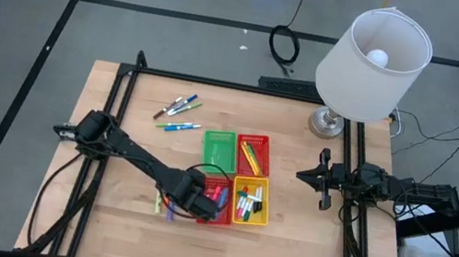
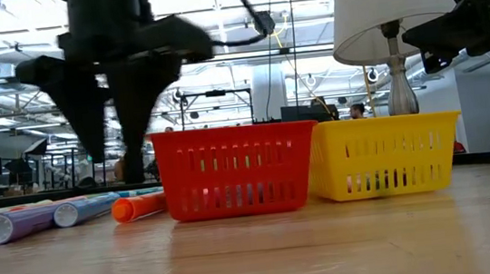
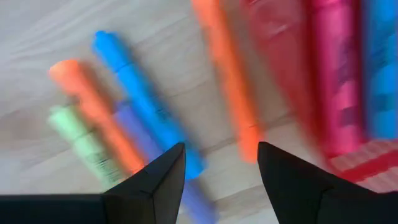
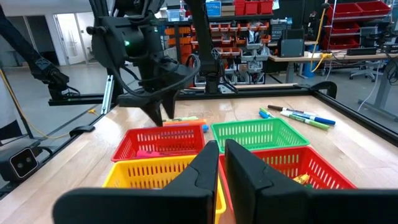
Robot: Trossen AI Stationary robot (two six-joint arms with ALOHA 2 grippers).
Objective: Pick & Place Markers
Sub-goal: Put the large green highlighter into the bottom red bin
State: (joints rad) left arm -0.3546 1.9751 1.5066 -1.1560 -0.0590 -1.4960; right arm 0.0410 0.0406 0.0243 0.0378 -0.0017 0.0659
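Note:
My left gripper point(image 1: 189, 201) point(image 3: 221, 146) is open, fingers pointing down, just off the left wall of the near red basket point(image 1: 216, 199). It hangs above a loose group of markers on the table: an orange marker point(image 3: 230, 81), a blue one point(image 3: 146, 99), a second orange one point(image 3: 93, 109), a purple one point(image 2: 17, 223) and a light green one point(image 3: 81, 140). It touches none of them. Pink and blue markers point(image 3: 336, 74) lie inside that basket. More markers point(image 1: 178, 111) lie farther back on the table. My right gripper point(image 1: 304, 174) point(image 4: 221, 146) waits shut at the table's right side.
Four small baskets stand together mid-table: green point(image 1: 219, 148), far red point(image 1: 253, 154), near red, and yellow point(image 1: 250, 199), which holds several markers. A lamp with a white shade point(image 1: 373, 64) stands at the far right. A black frame point(image 1: 120, 110) borders the table.

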